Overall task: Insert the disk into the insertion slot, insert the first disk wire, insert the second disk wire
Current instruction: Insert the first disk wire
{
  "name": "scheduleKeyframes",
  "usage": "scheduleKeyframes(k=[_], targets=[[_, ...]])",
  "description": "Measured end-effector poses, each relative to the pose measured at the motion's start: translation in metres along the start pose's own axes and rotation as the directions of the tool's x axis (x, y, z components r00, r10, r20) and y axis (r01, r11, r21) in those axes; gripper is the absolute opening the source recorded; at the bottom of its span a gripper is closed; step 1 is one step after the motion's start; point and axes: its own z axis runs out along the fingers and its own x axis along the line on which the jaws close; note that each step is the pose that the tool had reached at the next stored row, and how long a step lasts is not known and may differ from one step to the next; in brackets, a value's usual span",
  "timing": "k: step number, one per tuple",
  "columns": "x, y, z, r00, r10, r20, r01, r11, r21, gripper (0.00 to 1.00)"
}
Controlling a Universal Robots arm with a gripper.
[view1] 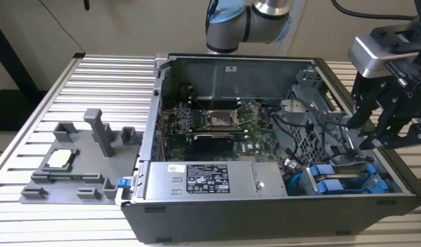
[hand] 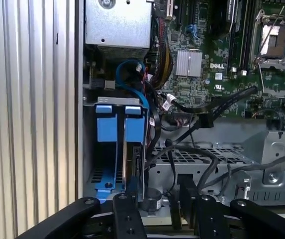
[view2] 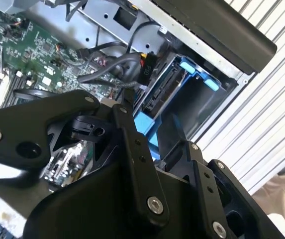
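Note:
The disk point(hand: 135, 162) stands on edge in its blue carrier frame inside the insertion slot point(hand: 89, 149), the grey drive cage at the case's corner. Beside it sits another blue-ended carrier point(hand: 106, 127). In the exterior view both blue ends point(view1: 327, 179) lie at the case's near right corner. My gripper point(view1: 372, 135) hovers just above and behind that cage, open, with nothing between its fingers point(hand: 126, 209). In the second wrist view the gripper point(view2: 152, 124) points at the disk's connector edge point(view2: 161, 93). A loose black wire plug point(view2: 147, 67) hangs close to that edge, apart from it.
Black cables point(hand: 202, 117) cross from the motherboard point(view1: 217, 121) over the perforated grey bracket point(hand: 202, 154). The power supply point(view1: 210, 180) borders the cage. A grey fixture point(view1: 80, 164) sits on the ribbed table at the exterior view's left.

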Motion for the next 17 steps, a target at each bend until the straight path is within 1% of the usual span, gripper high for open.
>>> scheduleKeyframes(k=[2, 9, 12, 13, 15, 17], targets=[[0.0002, -0.0025, 0.0003, 0.9999, -0.014, 0.0038, 0.014, 0.9999, -0.0015, 0.47], [0.0008, -0.0145, 0.0021, 0.9985, -0.053, 0.0123, 0.053, 0.9986, -0.0059, 0.47], [0.0010, -0.0181, 0.0034, 0.9976, -0.067, 0.0182, 0.067, 0.9977, -0.0071, 0.47], [0.0009, -0.0190, 0.0039, 0.9973, -0.070, 0.0215, 0.070, 0.9975, -0.0071, 0.47], [0.0007, -0.0212, 0.0048, 0.9969, -0.073, 0.0314, 0.073, 0.9973, -0.0064, 0.47], [0.0000, -0.0237, 0.0057, 0.9964, -0.072, 0.0456, 0.072, 0.9974, -0.0047, 0.47]])
